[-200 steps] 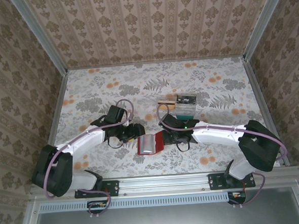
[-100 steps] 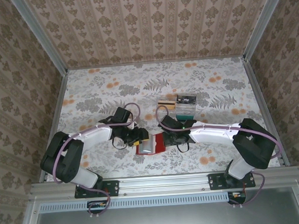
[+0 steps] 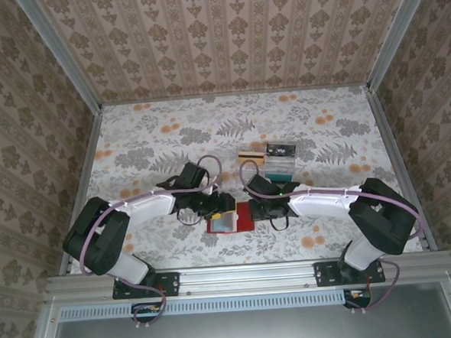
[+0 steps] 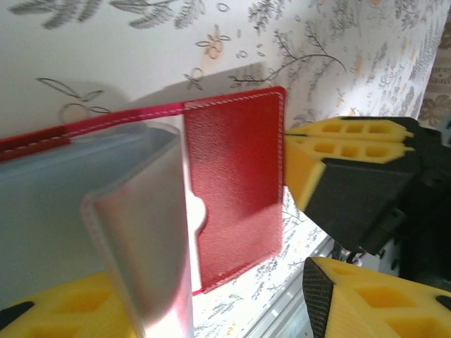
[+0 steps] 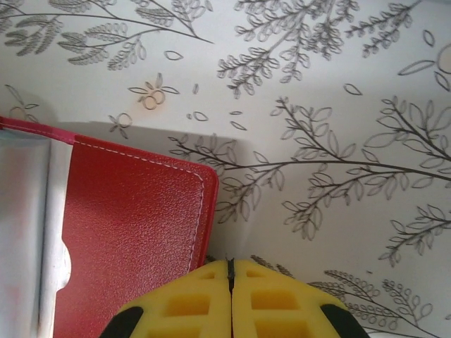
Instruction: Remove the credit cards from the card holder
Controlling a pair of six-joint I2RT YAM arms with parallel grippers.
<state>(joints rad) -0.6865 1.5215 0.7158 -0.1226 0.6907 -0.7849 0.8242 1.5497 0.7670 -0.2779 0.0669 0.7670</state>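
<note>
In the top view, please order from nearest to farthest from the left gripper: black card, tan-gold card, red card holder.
1. The red card holder, at the left gripper.
2. The tan-gold card, farther back.
3. The black card, back right.

Two robot arms, the left arm (image 3: pixel 147 204) and the right arm (image 3: pixel 327 201), each have smooth white shells on their long links and chunky black joints. A thin mauve cable (image 3: pixel 139 197) runs along each arm, and each rises from a black base plate (image 3: pixel 157 283). The fingertips (image 5: pixel 190 306) are bright yellow blocks moulded with rectangular pockets, backed in black.
</note>
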